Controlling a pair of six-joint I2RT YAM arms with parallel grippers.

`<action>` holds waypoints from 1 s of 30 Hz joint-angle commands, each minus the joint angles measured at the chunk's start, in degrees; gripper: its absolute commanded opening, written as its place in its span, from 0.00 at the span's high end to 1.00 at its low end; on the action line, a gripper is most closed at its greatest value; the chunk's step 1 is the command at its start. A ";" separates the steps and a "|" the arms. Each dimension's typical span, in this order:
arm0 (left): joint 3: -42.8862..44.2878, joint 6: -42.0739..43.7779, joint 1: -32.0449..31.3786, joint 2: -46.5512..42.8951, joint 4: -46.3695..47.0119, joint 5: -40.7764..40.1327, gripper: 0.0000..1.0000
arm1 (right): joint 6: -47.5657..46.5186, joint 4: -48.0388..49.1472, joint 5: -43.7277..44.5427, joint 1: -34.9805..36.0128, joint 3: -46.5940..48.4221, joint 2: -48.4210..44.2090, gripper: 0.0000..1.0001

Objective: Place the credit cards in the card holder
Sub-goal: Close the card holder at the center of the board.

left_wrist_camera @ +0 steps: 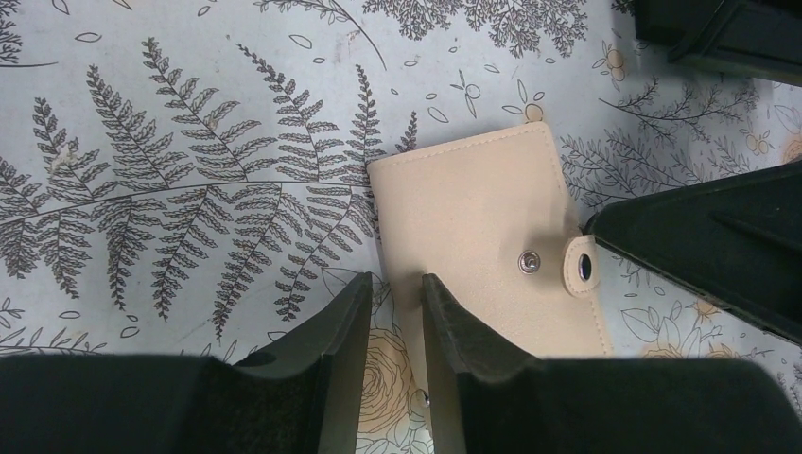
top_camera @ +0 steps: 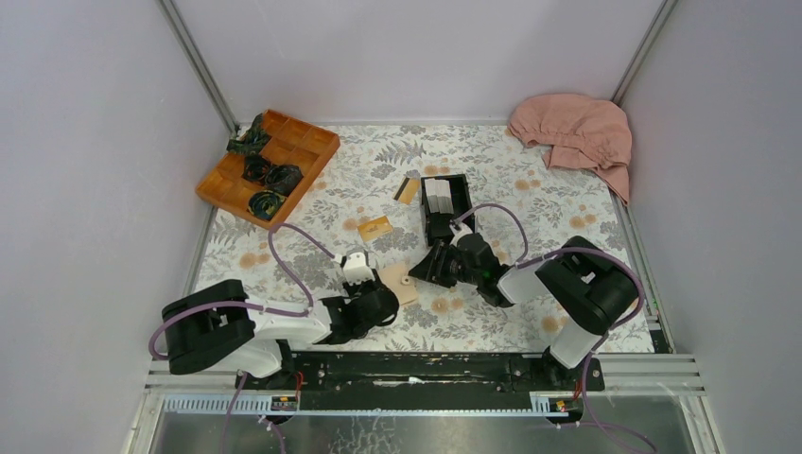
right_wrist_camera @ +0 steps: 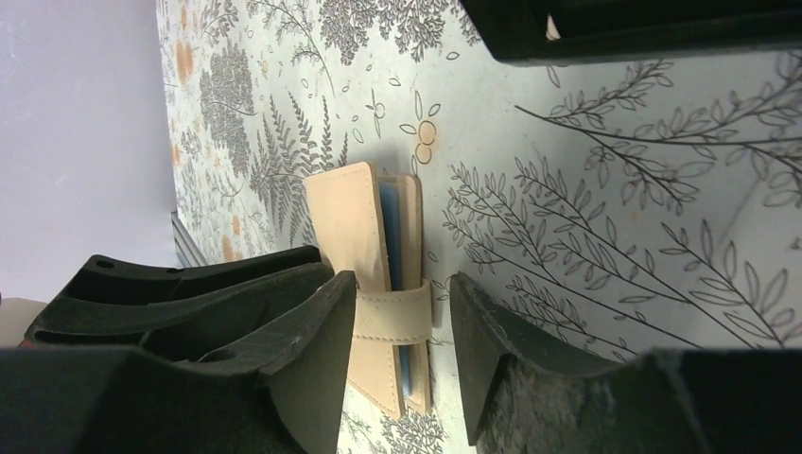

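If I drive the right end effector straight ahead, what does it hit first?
The card holder: its strap edge lies between the right end effector's open fingers, seemingly very close, though depth is hard to judge.

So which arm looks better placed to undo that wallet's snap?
Right, probably. The right end effector is open astride the snap tab of the card holder, a finger on each side. The left end effector sits at the opposite edge, away from it.
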 commanded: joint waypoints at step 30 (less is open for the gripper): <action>-3.46 4.15 0.28 3.07 -2.48 8.88 0.68 | 1.71 0.69 2.52 2.92 -3.37 -0.06 0.48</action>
